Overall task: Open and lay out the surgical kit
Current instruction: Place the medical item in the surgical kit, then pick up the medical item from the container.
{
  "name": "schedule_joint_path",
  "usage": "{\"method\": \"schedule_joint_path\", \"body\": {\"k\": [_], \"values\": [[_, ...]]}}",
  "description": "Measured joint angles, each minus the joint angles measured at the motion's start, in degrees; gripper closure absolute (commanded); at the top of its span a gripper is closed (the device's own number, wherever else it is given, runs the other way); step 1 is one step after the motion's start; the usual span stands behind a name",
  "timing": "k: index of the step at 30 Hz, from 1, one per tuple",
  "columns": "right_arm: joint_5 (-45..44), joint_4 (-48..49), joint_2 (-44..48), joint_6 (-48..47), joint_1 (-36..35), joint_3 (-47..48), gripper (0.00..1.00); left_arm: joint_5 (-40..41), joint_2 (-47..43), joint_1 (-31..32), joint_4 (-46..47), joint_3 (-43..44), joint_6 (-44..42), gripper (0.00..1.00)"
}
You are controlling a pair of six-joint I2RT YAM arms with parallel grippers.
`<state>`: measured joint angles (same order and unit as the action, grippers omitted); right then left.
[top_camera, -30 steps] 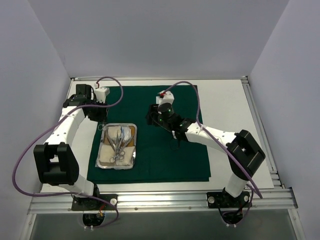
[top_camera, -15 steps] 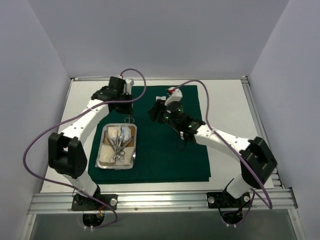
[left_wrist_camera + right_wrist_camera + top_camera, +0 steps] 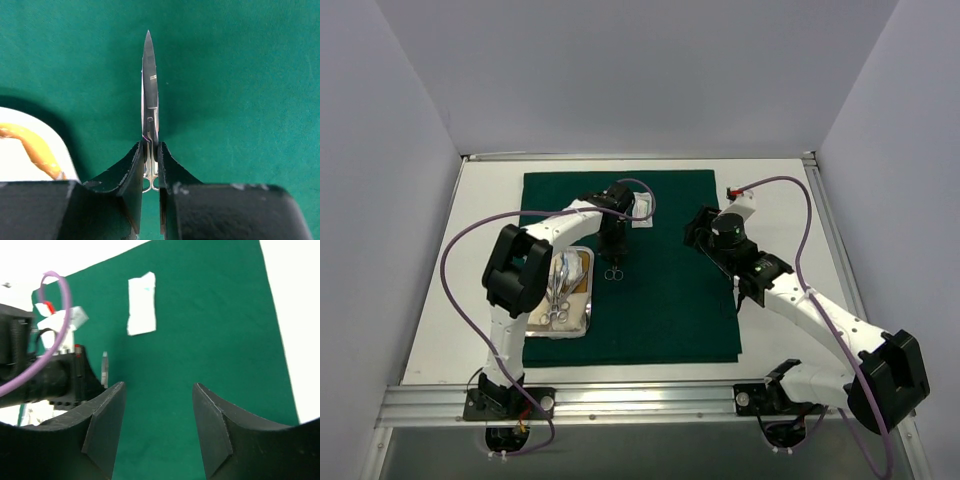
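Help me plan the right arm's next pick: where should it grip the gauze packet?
Probably across its narrow width, near the middle, coming straight down: the packet lies flat on the cloth, and the open right gripper could span it.

No legible text, labels, brands or numbers in any view. Faint greenish print on white gauze packet (image 3: pixel 141 303): unreadable.

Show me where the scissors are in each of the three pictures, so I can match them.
Top view: scissors left of centre, held in the left claw, against the green cloth.
Left wrist: scissors in the middle, blade pointing up, pinched by that claw.
Right wrist: probably the thin grey sliver left of centre.
Shared landmark: the green cloth.
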<state>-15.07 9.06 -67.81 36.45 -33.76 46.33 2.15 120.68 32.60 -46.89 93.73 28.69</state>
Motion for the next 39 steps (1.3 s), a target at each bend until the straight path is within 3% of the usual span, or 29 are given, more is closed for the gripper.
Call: {"method": "schedule_joint_path", "body": {"k": [13, 16, 19, 20, 23, 32, 39], "values": [[0.09, -1.14, 0.02, 0.68, 0.81, -1.99, 0.48, 0.61, 1.05, 2.05, 0.76, -0.11, 2.67, 0.97], [0.11, -1.14, 0.04, 0.85, 0.81, -1.99, 0.48, -0.04, 1.75, 1.81, 0.66, 0.11, 3.10, 0.87], [0.13, -1.16, 0.04, 1.03, 0.81, -1.99, 0.48, -0.50, 1.75, 1.68, 0.66, 0.11, 3.52, 0.67], [0.13, -1.14, 0.04, 1.05, 0.83, -1.99, 0.48, -0.52, 1.75, 1.64, 0.63, 0.11, 3.58, 0.56], [0.15, -1.16, 0.04, 1.07, 0.83, -1.99, 0.48, -1.25, 1.70, 1.60, 1.05, 0.15, 4.02, 0.50], [1.46, -1.14, 0.04, 1.29, 0.83, -1.99, 0.48, -0.44, -1.81, 1.75, 0.59, 0.28, 2.32, 0.50], [2.93, -1.03, -0.83, 1.57, 0.66, -1.97, 0.48, 1.86, -19.65, 0.98, 3.32, -3.39, -10.75, 0.51]]}}
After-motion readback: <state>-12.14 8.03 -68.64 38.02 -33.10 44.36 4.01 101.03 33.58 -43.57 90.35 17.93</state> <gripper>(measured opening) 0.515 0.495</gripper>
